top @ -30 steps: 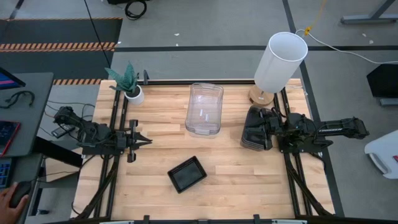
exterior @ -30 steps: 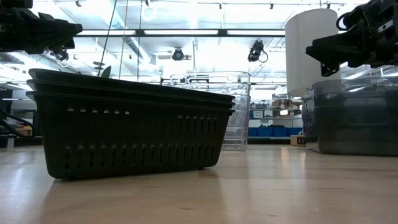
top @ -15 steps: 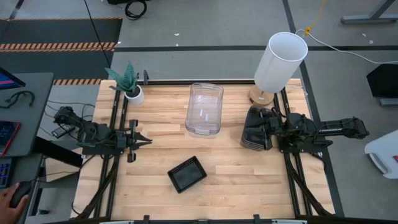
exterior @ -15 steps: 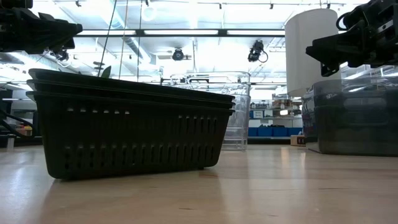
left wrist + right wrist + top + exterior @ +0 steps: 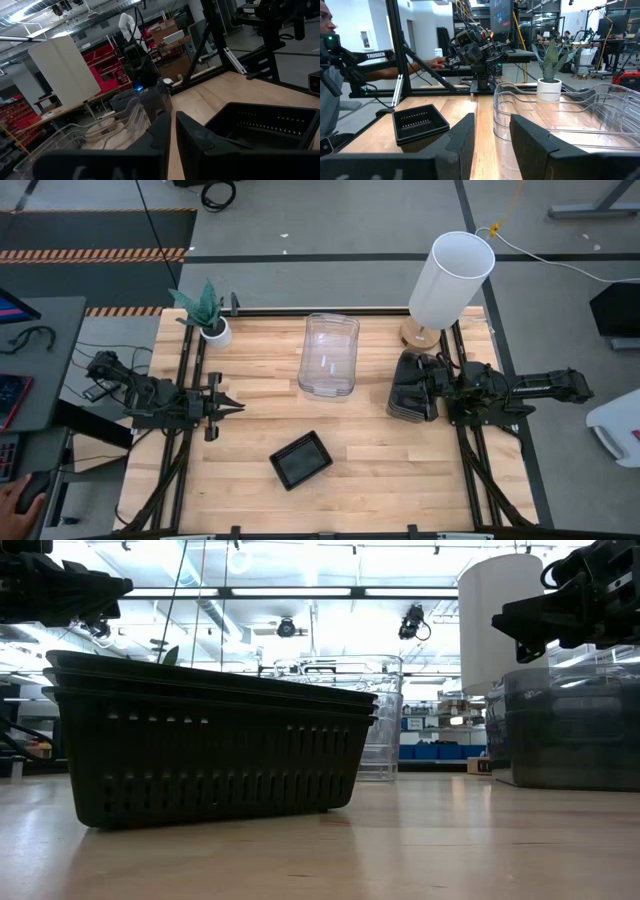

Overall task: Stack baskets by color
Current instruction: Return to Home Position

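Left gripper (image 5: 228, 406) nearly closed, empty at nine o'clock, right gripper (image 5: 437, 391) parted over grey baskets (image 5: 411, 386) at three; black baskets (image 5: 301, 459) at six; retreat level, clear of rims.

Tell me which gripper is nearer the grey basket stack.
Right. The right gripper hovers at the grey basket stack, over its edge farthest from that arm. The left gripper is across the table, beyond the clear baskets.

Wooden table (image 5: 400, 470) with clear baskets (image 5: 328, 355), grey baskets (image 5: 412, 385), black baskets (image 5: 300, 459), lamp (image 5: 445, 280), plant (image 5: 208, 315).
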Robot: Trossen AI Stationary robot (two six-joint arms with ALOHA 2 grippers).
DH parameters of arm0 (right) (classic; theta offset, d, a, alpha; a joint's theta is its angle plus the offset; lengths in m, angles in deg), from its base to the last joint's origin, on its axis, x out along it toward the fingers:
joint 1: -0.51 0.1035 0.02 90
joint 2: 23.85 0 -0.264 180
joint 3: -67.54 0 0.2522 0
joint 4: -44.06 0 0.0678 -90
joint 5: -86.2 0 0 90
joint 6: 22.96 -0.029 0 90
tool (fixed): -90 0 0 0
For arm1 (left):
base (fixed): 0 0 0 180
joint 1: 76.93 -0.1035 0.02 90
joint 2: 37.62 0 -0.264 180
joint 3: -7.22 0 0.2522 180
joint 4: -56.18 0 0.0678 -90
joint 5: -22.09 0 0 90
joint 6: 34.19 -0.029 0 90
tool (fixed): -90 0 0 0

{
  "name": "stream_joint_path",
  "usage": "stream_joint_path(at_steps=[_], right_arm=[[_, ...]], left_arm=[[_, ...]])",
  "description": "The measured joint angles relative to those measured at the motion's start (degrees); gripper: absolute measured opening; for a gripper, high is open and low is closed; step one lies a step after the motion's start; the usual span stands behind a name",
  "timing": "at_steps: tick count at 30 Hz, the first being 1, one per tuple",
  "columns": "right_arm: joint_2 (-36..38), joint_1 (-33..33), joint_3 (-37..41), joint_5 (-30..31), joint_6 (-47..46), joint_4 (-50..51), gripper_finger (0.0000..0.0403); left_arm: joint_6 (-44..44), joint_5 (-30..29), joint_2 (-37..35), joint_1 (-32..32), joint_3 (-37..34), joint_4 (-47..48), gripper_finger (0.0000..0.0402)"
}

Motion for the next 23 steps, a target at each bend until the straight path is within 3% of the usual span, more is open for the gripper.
stream_joint_path(at_steps=[23], right_arm=[[0.0,-0.02,0.02,0.0,0.0,0.0,0.013]], left_arm=[[-0.01,0.0,-0.02,0.0,0.02,0.0,0.0033]])
